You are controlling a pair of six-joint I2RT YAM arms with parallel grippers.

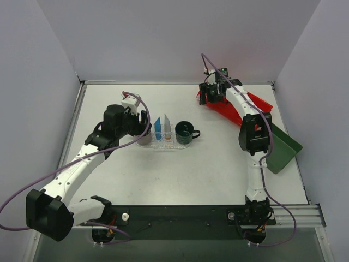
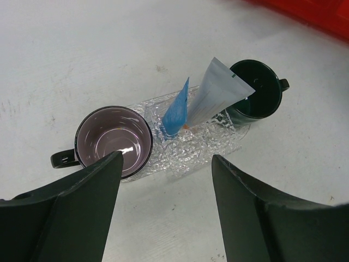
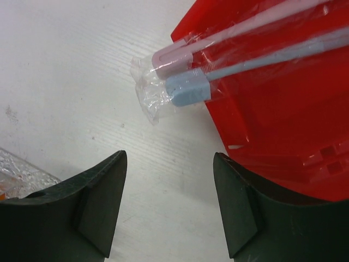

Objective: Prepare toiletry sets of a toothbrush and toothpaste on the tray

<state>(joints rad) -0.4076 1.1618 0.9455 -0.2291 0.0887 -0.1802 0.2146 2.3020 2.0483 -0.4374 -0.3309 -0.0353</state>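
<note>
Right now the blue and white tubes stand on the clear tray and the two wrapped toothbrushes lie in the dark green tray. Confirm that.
Wrong on the container: the toothbrushes lie in the red bin, as the right wrist view shows.

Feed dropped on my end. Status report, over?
Left gripper open near tray. Right gripper open above wrapped toothbrushes, heads overhanging red bin edge. Blue tube, white tube standing on tray. Nothing blocking toothbrushes.
</note>
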